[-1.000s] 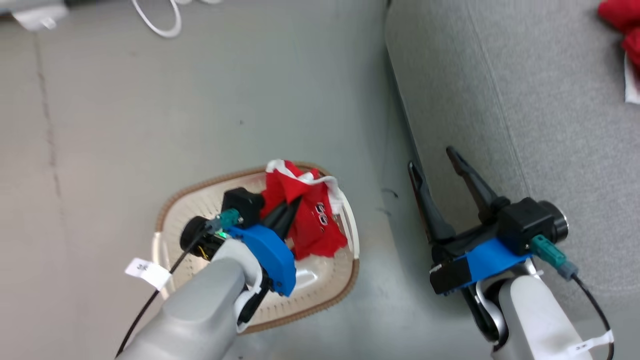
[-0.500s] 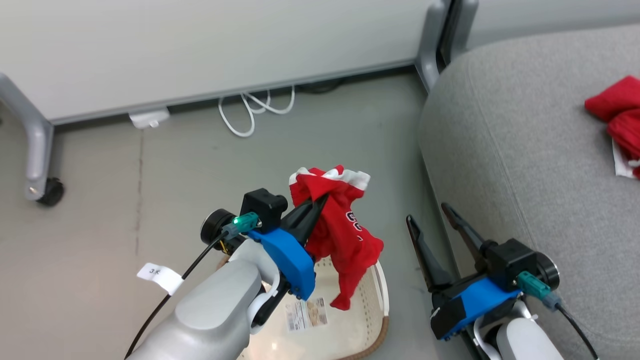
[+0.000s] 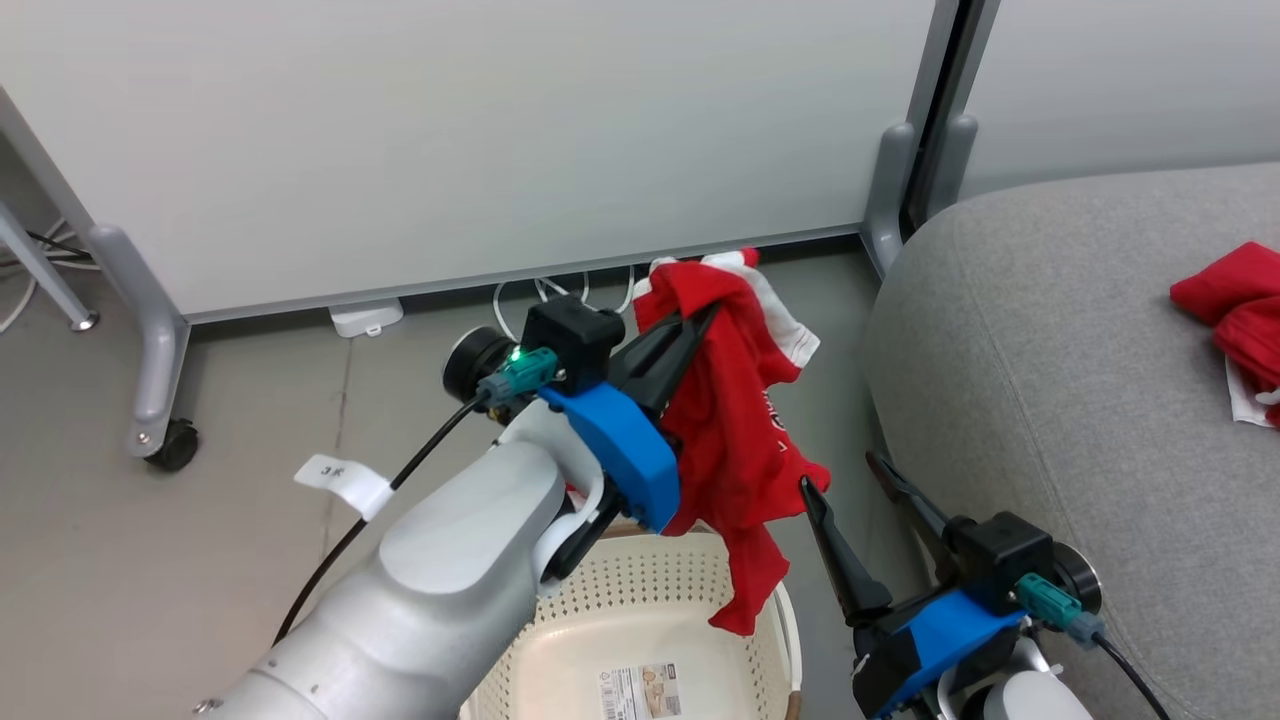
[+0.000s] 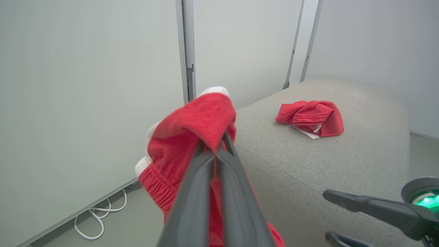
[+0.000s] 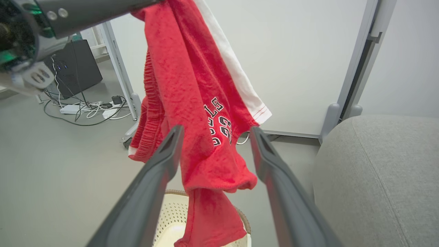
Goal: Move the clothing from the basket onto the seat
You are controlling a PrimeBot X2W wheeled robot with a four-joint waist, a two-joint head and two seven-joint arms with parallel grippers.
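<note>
Your left gripper (image 3: 700, 322), pinched tight on a red garment (image 3: 735, 440), holds it hanging over the basket (image 3: 600, 610); your right gripper (image 3: 838, 470) gapes empty beside the sofa (image 3: 1050, 400), where another red garment (image 3: 1235, 300) lies.

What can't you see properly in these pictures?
The basket: head view, the left arm covers one side and the bottom edge cuts it off, so leftover clothes cannot be ruled out.
The label inside: too small to read.
Writing on the hanging red clothing: right wrist view, folds hide part.
The red pile on the sofa: head view, cut by the right edge.
</note>
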